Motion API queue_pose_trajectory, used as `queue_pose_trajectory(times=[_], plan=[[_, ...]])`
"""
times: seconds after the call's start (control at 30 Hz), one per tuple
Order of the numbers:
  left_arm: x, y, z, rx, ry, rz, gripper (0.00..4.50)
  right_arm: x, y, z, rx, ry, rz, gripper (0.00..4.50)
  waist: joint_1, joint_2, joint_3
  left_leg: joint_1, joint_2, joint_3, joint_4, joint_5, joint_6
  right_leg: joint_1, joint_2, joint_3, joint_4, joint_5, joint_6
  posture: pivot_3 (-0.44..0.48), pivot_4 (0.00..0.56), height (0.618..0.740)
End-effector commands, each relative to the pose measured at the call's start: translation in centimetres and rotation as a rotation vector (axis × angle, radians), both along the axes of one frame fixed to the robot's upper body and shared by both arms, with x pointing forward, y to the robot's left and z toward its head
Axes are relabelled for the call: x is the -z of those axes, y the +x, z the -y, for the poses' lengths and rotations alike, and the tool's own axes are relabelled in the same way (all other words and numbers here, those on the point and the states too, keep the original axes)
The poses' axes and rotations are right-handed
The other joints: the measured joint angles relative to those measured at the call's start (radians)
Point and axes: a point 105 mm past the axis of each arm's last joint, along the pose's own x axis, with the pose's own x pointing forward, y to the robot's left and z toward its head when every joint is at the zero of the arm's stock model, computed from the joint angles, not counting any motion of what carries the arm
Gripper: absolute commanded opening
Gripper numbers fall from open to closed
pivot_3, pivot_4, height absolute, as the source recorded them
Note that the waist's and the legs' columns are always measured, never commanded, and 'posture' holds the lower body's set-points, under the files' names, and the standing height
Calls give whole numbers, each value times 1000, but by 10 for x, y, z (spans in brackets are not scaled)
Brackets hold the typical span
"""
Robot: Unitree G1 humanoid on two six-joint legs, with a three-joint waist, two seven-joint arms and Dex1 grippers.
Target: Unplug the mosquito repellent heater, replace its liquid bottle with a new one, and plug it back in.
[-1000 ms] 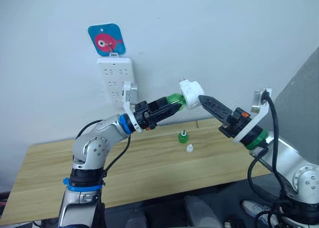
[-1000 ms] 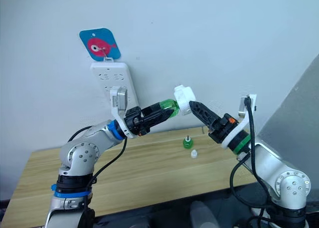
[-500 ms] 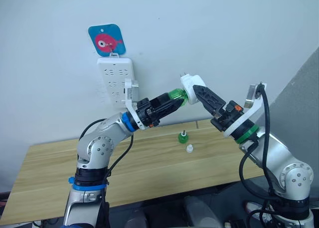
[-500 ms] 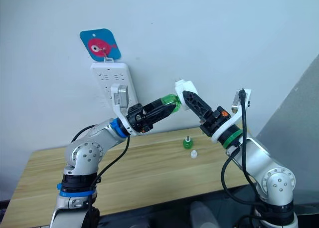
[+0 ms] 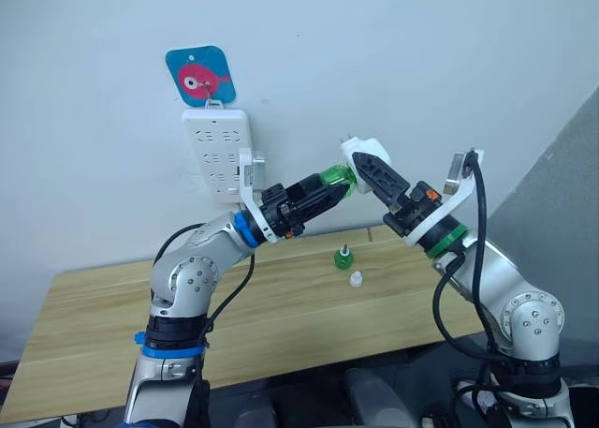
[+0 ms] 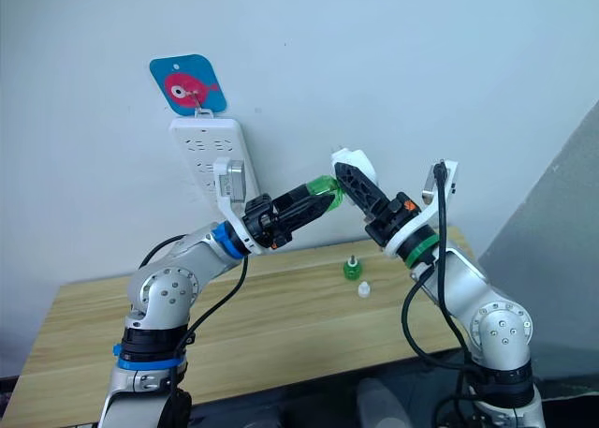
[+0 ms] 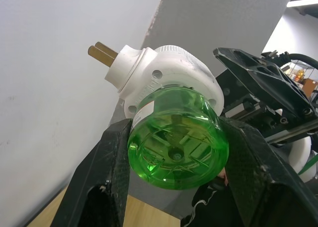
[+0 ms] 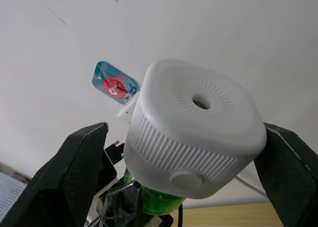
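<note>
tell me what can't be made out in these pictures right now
- Joint between green bottle and heater: hidden by the bottle's base in the left wrist view and by the heater's body in the right wrist view.
- Small green bottle and white cap on the table: too small for detail.

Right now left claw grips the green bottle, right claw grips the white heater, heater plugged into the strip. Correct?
Not plugged in. The heater is held in the air away from the power strip; the left wrist view shows its prongs bare. Left claw on the green bottle: correct. Right claw is still open around the heater, not gripping it yet.
</note>
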Motion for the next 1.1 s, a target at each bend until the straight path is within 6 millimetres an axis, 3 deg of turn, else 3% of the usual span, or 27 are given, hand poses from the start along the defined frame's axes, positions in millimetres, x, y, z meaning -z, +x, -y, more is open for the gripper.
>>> queue_pose_trajectory(times=[0.03, 0.13, 0.2, 0.53, 0.77, 0.93, 1.1], plan=[[-12, -6, 4, 14, -11, 59, 2277, -16, -3, -2, -11, 41, 64, 4500, 0, 0, 0, 0, 0, 0, 0, 0, 0, 0, 0, 0, 0, 0, 0, -233, 61, 728], [-11, -7, 4, 15, -1, 63, 2277, -19, -2, -5, -13, 52, 65, 3921, 0, 0, 0, 0, 0, 0, 0, 0, 0, 0, 0, 0, 0, 0, 0, -232, 62, 728], [-10, -7, 4, 12, 5, 64, 2277, -20, -2, -6, -15, 56, 66, 3301, -1, 0, 0, 0, 0, 0, 0, 0, 0, 0, 0, 0, 0, 0, 0, -231, 62, 728], [-6, -5, 3, 11, 17, 57, 2277, -24, -3, -11, -34, 54, 77, 3167, -1, 0, 0, 0, 0, 0, 0, 0, 0, 0, 0, 0, 0, 0, 0, -231, 62, 728], [2, -2, -5, -15, 82, 81, 4498, -21, -4, -9, -34, 51, 79, 3141, -2, 0, -1, 0, 0, 0, 0, 0, 0, 0, 0, 0, 0, 0, 0, -229, 60, 728], [9, -2, -15, -24, 146, 89, 4500, -15, -4, -4, -27, 34, 81, 3118, -2, 0, -2, 0, 0, 0, 0, 0, 0, 0, 0, 0, 0, 0, 0, -230, 55, 728], [26, -8, -44, -70, 295, 116, 4500, -9, -3, 4, 3, -72, 126, 3117, -9, 1, -4, 1, 0, 0, -2, 0, 0, 0, 0, 0, 0, -1, -1, -229, 54, 728]])
